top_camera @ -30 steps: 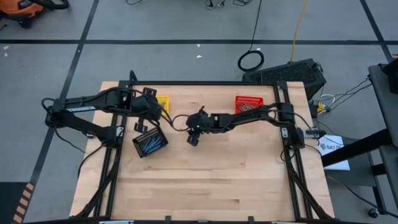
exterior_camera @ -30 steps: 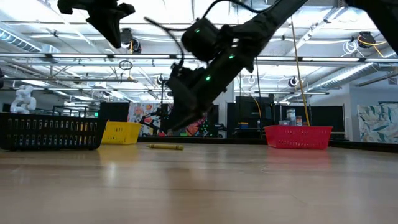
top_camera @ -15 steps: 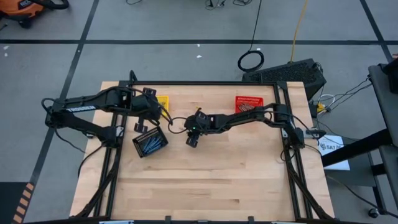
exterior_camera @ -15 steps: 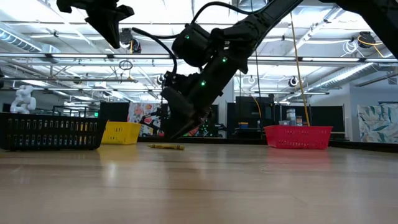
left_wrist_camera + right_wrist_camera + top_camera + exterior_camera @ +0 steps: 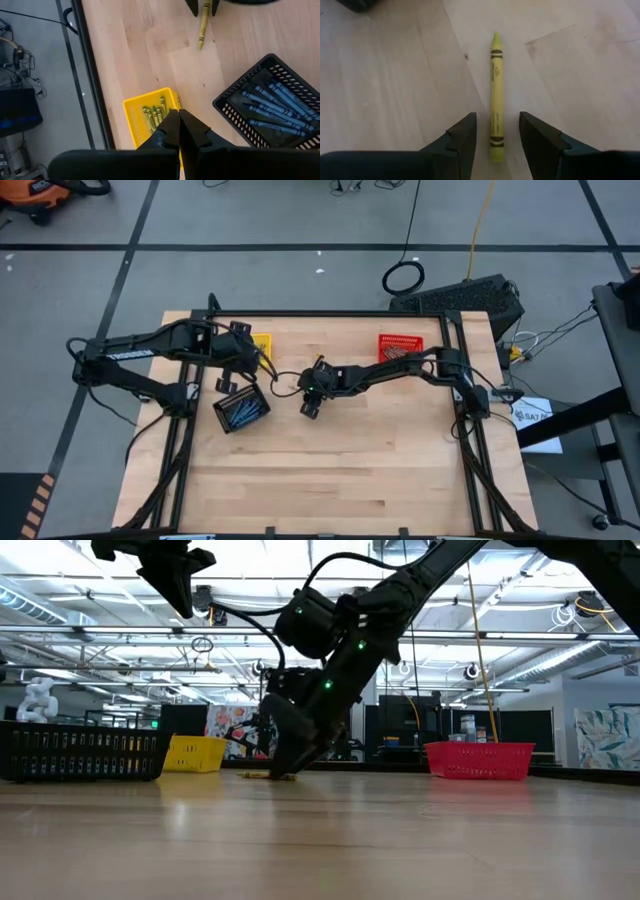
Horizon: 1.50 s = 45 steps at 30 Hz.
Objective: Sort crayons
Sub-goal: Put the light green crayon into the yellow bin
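On the pale wooden table, the right gripper stood open astride a yellow wax crayon; the left gripper, closed and empty, hung above the yellow mesh basket.

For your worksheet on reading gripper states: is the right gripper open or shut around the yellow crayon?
Open. The right gripper has a finger on each side of the yellow crayon, with visible gaps, and the crayon lies flat on the table.

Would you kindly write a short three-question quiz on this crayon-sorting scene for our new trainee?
1. True or false: the right gripper is open, with the yellow crayon between its fingers.
2. Which basket holds blue crayons: A yellow basket, B black basket, C red basket?
3. Fill in: the left gripper is ____, above the yellow basket.

Key: 1 true; 2 B; 3 shut.
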Available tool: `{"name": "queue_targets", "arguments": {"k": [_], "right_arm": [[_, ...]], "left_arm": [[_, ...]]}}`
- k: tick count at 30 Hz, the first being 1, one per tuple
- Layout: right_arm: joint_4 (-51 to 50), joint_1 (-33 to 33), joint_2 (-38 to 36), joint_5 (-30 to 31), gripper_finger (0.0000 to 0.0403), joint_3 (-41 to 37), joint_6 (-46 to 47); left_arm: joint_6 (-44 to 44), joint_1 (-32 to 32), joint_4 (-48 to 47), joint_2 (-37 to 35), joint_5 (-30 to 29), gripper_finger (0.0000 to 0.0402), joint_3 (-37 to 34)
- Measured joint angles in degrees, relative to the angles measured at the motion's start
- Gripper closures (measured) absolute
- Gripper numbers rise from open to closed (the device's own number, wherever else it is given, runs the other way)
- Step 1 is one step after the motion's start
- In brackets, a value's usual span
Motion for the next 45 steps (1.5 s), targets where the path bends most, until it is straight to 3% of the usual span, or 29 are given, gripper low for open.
{"name": "queue_targets", "arguments": {"k": [8, 17, 32, 37, 45], "right_arm": [[-0.44, -0.36, 1.80, 0.06, 0.0283, 0.18, 2.86], [-1.65, -0.70, 1.98, 0.00, 0.0394, 0.09, 4.74], [-1.48, -0.63, -0.65, -3.26, 0.0402, 0.26, 6.08], [-1.53, -0.36, -0.80, -4.53, 0.0402, 4.17, 4.62], [6.31, -2.09, -1.03, -3.54, 0.0402, 8.79, 4.20]], "left_arm": [[-0.02, 0.00, 0.02, 0.00, 1.60, 0.0401, 0.00], [-0.03, 0.00, 0.02, 0.01, 1.57, 0.0401, -0.01], [-1.45, 0.00, 0.23, -4.96, 1.28, 0.0401, 0.00], [-1.49, 0.00, 0.33, -7.17, 1.16, 0.0401, -0.01], [-1.46, 0.00, 0.52, -9.44, 1.16, 0.0401, -0.01]]}}
